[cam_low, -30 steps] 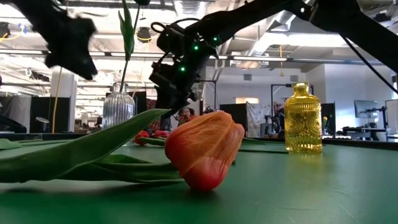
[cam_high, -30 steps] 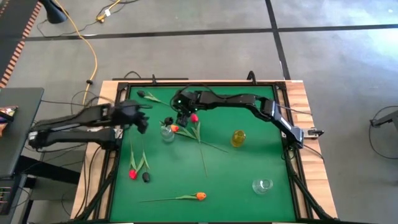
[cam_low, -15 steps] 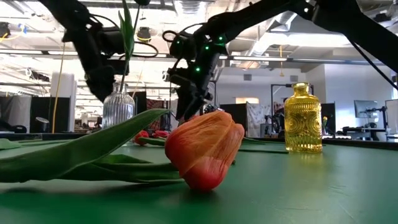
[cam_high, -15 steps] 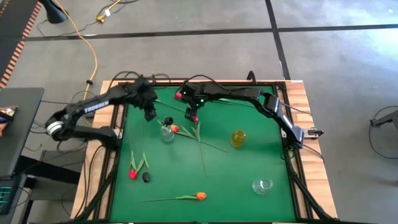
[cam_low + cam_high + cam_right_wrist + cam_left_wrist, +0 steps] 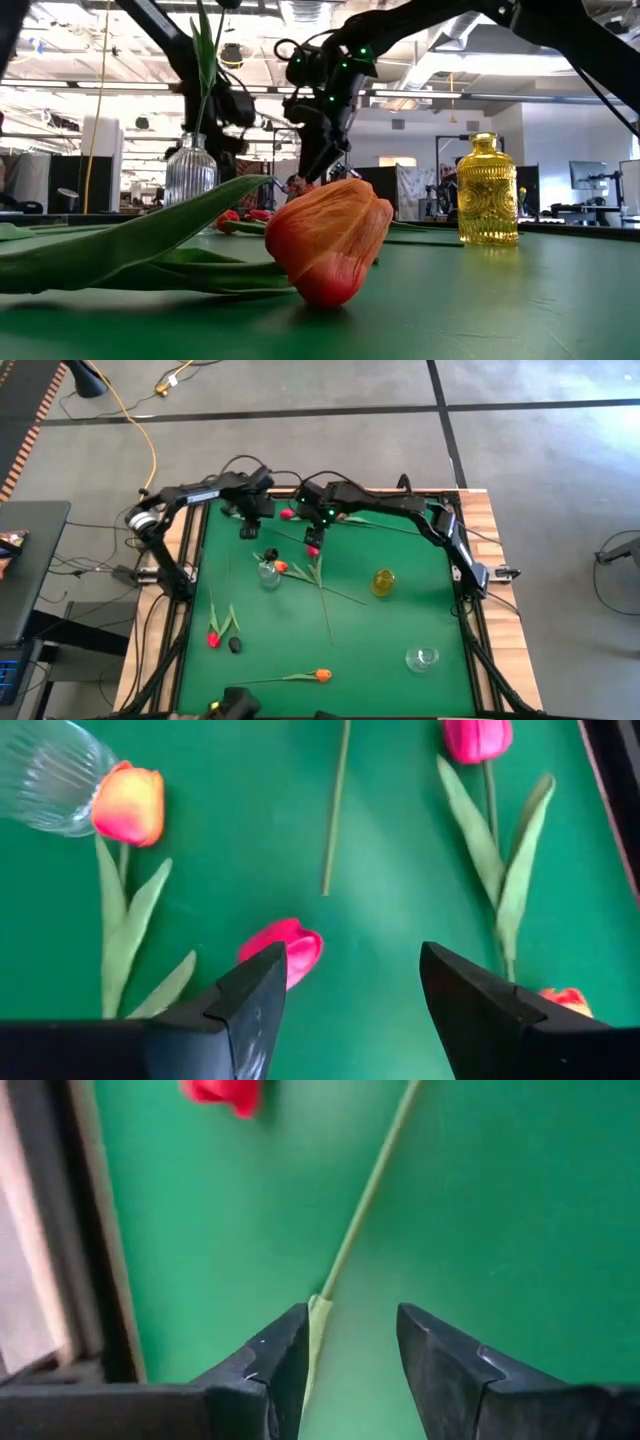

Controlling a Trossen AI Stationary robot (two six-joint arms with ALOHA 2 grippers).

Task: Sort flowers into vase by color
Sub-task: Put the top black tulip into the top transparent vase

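Since a second ago the left arm has swung off the table's left edge to its far-left corner, and the right arm has drawn back from the ribbed vase toward the far rim.

Nearest the low camera lies an orange tulip (image 5: 330, 245) on its side at the table's (image 5: 400, 690) front edge. Behind it, toward the left, a red tulip (image 5: 213, 639) and a black head (image 5: 234, 645) lie close together. In the middle stand a clear bowl vase (image 5: 422, 657), a yellow vase (image 5: 383, 582) and a ribbed glass vase (image 5: 268, 574). One stem rises from the ribbed one, and another orange tulip (image 5: 125, 800) lies just beside it.

Farther back, the right gripper (image 5: 350, 955) hangs released, fingers wide, over a red head (image 5: 285, 948). The left gripper (image 5: 350, 1315) is also released. A thin green stem (image 5: 370, 1190) lies on the felt, its leaf joint beside one finger, leading to a black bloom (image 5: 222, 1090).

Most flowers lie loose, so the sorting looks barely started. The step in hand seems to be picking the black tulip at the far-left corner. The next move calls for a descent until the fingers straddle that stem, then a gentle squeeze, since it is thin and lies flat on the felt. With both arms this near each other, they probably need to take turns.

No brand, label or writing is readable.
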